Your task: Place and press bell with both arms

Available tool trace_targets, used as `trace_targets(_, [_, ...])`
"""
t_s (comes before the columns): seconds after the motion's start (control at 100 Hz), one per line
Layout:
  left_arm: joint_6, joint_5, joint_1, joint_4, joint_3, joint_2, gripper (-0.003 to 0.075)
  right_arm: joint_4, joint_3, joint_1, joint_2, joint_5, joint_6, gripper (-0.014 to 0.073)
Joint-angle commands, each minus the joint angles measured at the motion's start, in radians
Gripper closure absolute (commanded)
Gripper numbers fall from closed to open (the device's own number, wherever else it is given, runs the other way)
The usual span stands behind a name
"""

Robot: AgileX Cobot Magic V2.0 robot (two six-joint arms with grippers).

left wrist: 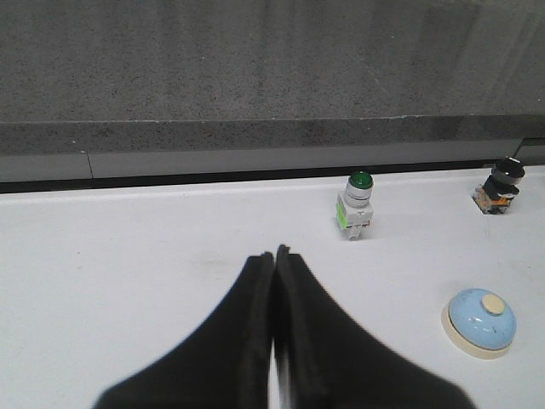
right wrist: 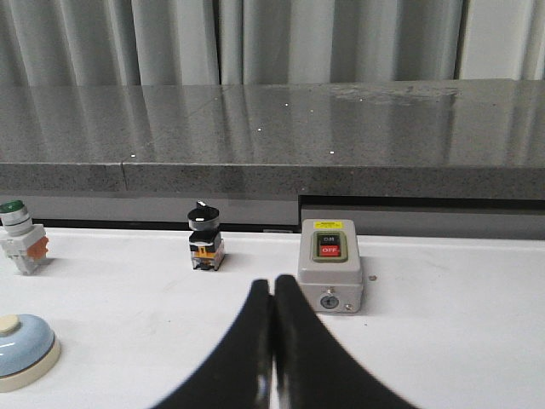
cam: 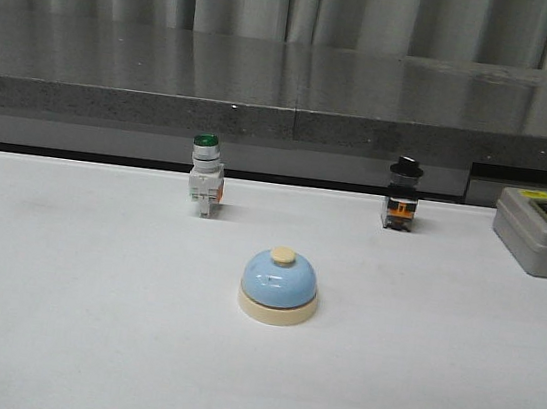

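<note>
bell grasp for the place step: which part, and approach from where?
Grip the bell across its cream base rim, coming straight down from above. It sits upright with open table all around, and the smooth blue dome would likely slip. Straddle the knob so the grasp doesn't press it. Both grippers, left and right, are shut; open one first.

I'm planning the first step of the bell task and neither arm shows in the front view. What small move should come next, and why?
Probably open the left gripper and ease it toward the bell. Both grippers are shut and empty, the right gripper too. The bell stands untouched on the white table, nearer than the green-capped switch, and shows whole in the left wrist view.
</note>
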Motion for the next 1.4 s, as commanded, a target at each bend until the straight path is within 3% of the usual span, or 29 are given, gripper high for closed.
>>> trace_targets(0.0, [-0.008,-0.082,0.005,0.004,-0.028,-0.004,0.0741,-0.010,-0.014,-0.008,-0.014,-0.086,-0.007,0.0654])
trace_targets(0.22, [-0.008,-0.156,0.005,0.147,0.025,-0.076,0.0741,-0.010,-0.014,-0.008,-0.014,-0.086,-0.007,0.0654])
trace_targets(0.44, [-0.008,-0.327,0.005,0.156,0.186,-0.242,0.0741,-0.010,-0.014,-0.008,-0.014,-0.086,-0.007,0.0654])
trace_targets(0.75, [-0.064,-0.325,0.103,0.171,0.429,-0.484,0.0741,-0.010,-0.014,-0.008,-0.014,-0.086,-0.007,0.0654])
trace_targets(0.99, [-0.064,-0.325,0.132,0.171,0.520,-0.621,0.0741,-0.010,-0.014,-0.008,-0.014,-0.086,-0.007,0.0654])
trace_targets(1.39, [-0.064,-0.416,0.132,0.191,0.570,-0.621,0.0741,-0.010,-0.014,-0.008,-0.014,-0.086,-0.007,0.0654])
